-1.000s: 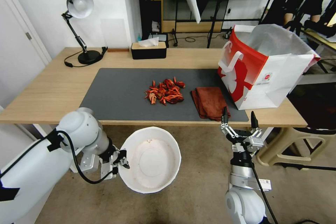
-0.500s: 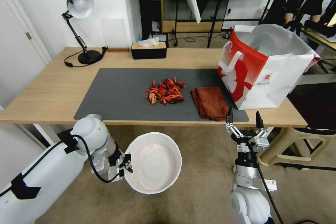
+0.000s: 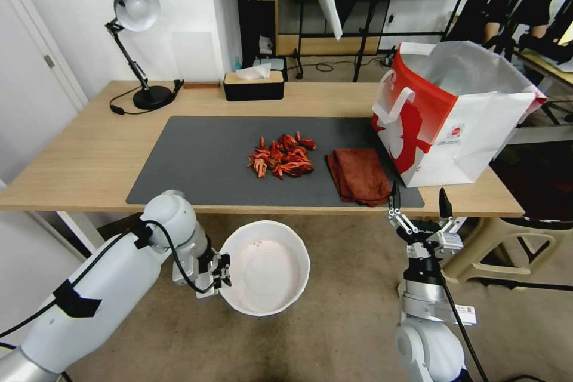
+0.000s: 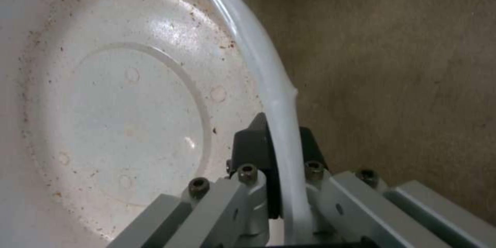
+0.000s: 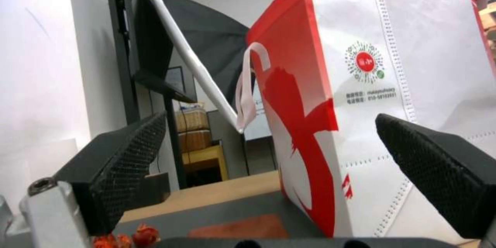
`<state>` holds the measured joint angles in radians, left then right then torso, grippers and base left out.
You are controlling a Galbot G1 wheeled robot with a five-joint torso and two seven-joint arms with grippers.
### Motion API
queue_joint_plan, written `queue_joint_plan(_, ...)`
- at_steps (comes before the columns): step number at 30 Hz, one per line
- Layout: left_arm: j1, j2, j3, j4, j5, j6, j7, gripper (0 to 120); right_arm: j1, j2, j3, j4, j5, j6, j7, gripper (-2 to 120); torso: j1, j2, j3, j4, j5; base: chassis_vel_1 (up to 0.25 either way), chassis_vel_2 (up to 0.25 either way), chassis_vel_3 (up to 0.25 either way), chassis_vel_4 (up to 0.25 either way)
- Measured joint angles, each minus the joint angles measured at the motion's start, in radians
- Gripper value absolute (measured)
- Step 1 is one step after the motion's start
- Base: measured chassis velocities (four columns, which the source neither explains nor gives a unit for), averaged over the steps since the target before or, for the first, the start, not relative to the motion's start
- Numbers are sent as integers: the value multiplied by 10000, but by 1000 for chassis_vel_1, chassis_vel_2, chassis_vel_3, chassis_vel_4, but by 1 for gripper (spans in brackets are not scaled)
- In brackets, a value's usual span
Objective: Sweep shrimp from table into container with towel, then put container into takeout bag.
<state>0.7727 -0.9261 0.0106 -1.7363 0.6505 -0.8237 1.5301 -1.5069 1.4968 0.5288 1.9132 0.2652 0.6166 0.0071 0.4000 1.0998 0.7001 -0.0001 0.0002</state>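
While our left gripper [image 3: 222, 270] pinched the rim of the container [image 3: 266, 267] below the near table [image 3: 77, 155] edge, our right gripper [image 3: 418, 206] waited with fingers spread near the towel [image 3: 359, 175]. Shrimp [image 3: 282, 156] lay left of it, takeout bag [image 3: 453, 116] at the right.

Table [image 3: 77, 155] bears mat [image 3: 203, 161], lamp [image 3: 134, 42], tissue box [image 3: 253, 86].
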Motion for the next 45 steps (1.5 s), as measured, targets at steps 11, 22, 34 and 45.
queue_joint_plan(11, -346, -503, 276, 413, 208, 6, 1, 0, 178, -102, 0, -175, 35, -113, 59, 100, 0, 2, 0, 1, -2, 0, 0, 0, 0)
queue_joint_plan(22, -849, -1052, 659, 916, 352, 10, 4, 0, 454, -308, -235, -112, -19, -600, 336, 100, 0, 2, 0, 1, -2, 0, 0, 0, 0)
queue_joint_plan(34, -1230, -1284, 926, 1271, 365, 10, 4, 0, 1288, -835, -837, 123, -145, -2101, 1130, 100, 0, 2, 0, 2, -2, 0, 0, 0, 0)
queue_joint_plan(45, -1344, -1396, 1069, 1493, 363, 10, 4, 0, 2366, -2047, -1347, -322, 630, -3460, 1910, 100, 0, 2, 0, 2, 0, 0, 0, 0, 0)
